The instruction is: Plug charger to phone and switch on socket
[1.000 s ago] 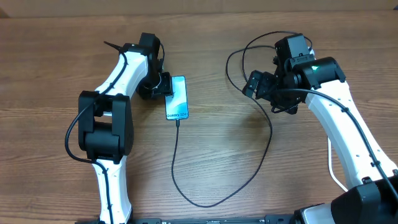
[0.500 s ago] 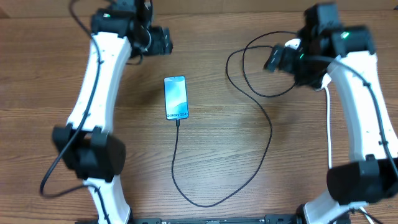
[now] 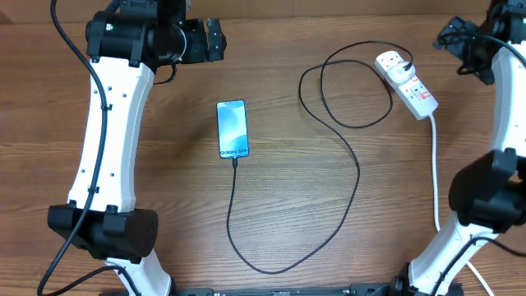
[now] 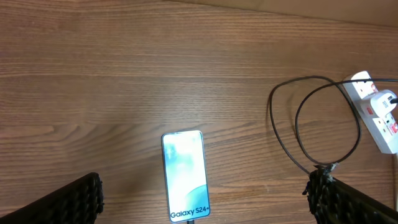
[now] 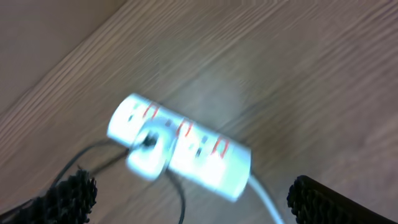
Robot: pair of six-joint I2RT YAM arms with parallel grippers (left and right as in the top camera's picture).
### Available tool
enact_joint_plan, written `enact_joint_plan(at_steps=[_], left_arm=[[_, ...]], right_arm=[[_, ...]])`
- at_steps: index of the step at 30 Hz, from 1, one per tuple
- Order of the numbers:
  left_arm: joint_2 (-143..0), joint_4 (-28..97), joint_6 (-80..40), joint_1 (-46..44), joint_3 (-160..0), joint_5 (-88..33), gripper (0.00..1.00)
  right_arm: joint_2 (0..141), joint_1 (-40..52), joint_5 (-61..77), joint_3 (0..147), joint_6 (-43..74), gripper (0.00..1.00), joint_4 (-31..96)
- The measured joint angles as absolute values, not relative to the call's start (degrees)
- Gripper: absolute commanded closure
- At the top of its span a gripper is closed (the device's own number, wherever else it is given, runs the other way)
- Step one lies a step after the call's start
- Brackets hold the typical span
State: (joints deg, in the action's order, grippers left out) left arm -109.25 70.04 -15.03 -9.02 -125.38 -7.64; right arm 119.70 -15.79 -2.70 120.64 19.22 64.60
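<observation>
The phone (image 3: 233,129) lies flat mid-table, screen lit blue; the left wrist view shows it (image 4: 185,174) between my spread fingers. The charger cable (image 3: 355,177) meets the phone's near end, sweeps toward the front edge, then loops back to a white plug (image 3: 391,61) seated in the socket (image 3: 413,89). My left gripper (image 3: 215,39) hangs open and empty high over the back left, well clear of the phone. My right gripper (image 3: 453,34) is open and empty at the back right, above and beyond the socket (image 5: 186,146), which looks blurred in the right wrist view.
The socket's thick white cord (image 3: 435,173) runs down the right side toward the front edge. The cable's loop (image 4: 314,121) lies between phone and socket. The rest is bare wooden tabletop (image 3: 123,189).
Both arms have risen and pulled back. The left gripper let go beside the phone, opened wide and went to the back left. The right gripper moved past the socket to the back right corner.
</observation>
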Motion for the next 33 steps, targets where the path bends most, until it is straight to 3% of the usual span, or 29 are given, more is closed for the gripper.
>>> enact_joint_plan(at_steps=[8,33], left_arm=[[-109.25,70.08,-15.03,-9.02,-125.38,-7.64,0.0],[-109.25,70.11,-15.03,-9.02,-125.38,-7.62,0.0]], right_arm=[[128.22,-16.21,-5.21,120.64,16.03,0.0,56.29],[137.4,-16.12,-8.34,116.62,14.76,0.0,53.93]])
